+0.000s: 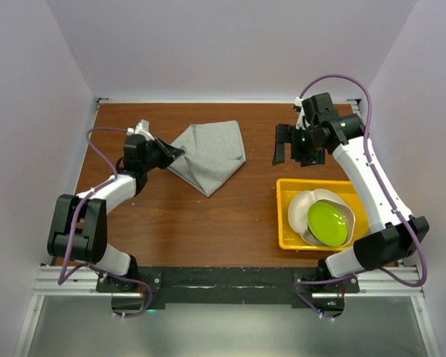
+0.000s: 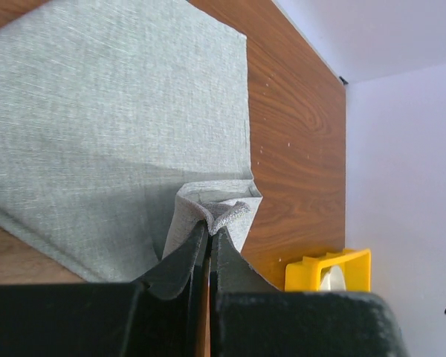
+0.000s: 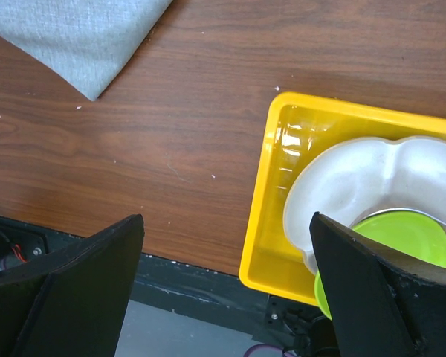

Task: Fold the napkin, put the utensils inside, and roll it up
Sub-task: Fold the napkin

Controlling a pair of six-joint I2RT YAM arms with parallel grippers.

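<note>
One fold step: left gripper (image 2: 208, 227) pinches light grey cloth napkin (image 2: 119, 111) corner; right gripper (image 3: 227, 256) wide, empty. Next, probably: drag corner across.

Left arm (image 1: 113, 190), right arm (image 1: 372, 182): white shells, black joints, 2 looping purple cables (image 1: 336, 76), black pincer fingers (image 3: 67, 282).

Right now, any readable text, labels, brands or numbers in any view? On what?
None: no text, label, brand or number is readable in any view.
The napkin is plain; the yellow tray, the white bowl and green plate in it, and the table show no print.
</note>
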